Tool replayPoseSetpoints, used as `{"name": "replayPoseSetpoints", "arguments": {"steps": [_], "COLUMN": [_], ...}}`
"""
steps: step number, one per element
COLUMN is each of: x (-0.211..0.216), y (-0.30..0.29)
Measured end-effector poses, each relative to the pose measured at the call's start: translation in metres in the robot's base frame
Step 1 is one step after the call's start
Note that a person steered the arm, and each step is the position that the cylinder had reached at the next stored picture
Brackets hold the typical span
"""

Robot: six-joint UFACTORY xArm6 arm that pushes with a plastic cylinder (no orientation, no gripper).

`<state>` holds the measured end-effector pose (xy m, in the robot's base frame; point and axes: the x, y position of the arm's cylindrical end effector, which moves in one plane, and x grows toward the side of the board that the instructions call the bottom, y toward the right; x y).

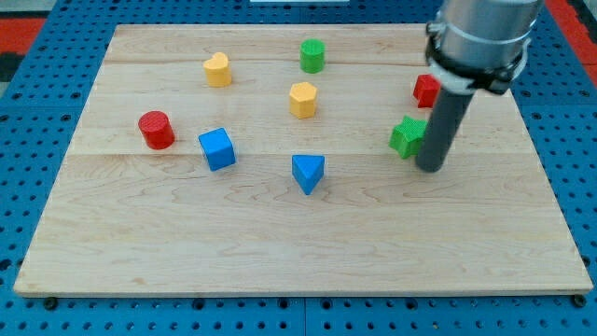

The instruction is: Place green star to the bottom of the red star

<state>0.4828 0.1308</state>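
Note:
The green star lies at the view's right on the wooden board. The red star lies just above it and slightly right, partly hidden behind the arm. My tip rests on the board right beside the green star, at its lower right, touching or nearly touching it. The dark rod rises from there and covers part of the green star's right edge.
A green cylinder, a yellow heart and a yellow hexagon lie toward the view's top. A red cylinder, a blue cube and a blue triangle lie across the middle. The board's right edge is close.

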Motion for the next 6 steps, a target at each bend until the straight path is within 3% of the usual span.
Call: {"name": "replayPoseSetpoints", "arguments": {"steps": [2,6], "x": [-0.038,-0.061], "y": [-0.044,0.032]}}
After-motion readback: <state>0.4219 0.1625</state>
